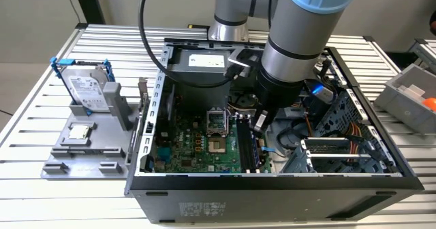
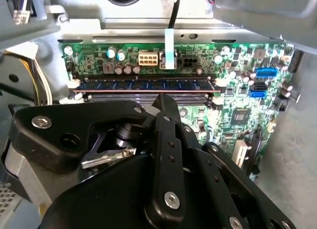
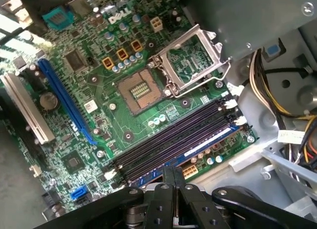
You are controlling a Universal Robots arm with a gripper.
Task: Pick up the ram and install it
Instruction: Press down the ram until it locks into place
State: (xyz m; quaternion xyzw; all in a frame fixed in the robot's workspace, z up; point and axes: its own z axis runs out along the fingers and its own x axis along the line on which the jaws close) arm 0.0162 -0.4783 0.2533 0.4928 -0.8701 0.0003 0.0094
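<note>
1 ram (image 2: 143, 84) already stands in the motherboard (image 3: 99, 80)'s edge-most slot, the gripper (image 3: 168, 182) above it, fingers pressed together.

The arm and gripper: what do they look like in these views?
The arm is a thick silver-grey tube with a light blue joint cap, then a black wrist section. A black cable loops alongside it. The gripper is matte black, built of angular linkage plates joined by silver screws, as seen in both wrist views.
</note>
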